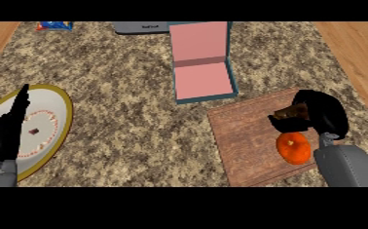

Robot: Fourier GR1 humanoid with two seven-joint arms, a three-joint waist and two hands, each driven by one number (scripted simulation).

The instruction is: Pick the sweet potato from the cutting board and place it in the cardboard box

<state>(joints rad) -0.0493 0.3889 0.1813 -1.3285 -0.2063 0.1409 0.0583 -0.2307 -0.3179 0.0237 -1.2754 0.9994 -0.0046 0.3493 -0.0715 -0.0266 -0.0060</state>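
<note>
Curling over the cutting board (244,140), past an orange fruit (293,148), the right hand (327,113) was clamped round the brown sweet potato (291,112). It was probably stiff, fairly heavy and rough-skinned, best held mid-body. The left hand (13,123) rested straight-fingered over a plate (52,104). Farther across the speckled counter (122,77) lay the open, pink-lined cardboard box (205,77).

Even, diffuse light washes the speckled counter (122,101) — bright throughout, shadows barely registering. A slightly darker band crosses the box (203,82) at upper centre; the right hand (325,111), lower right, reads as flat black.
</note>
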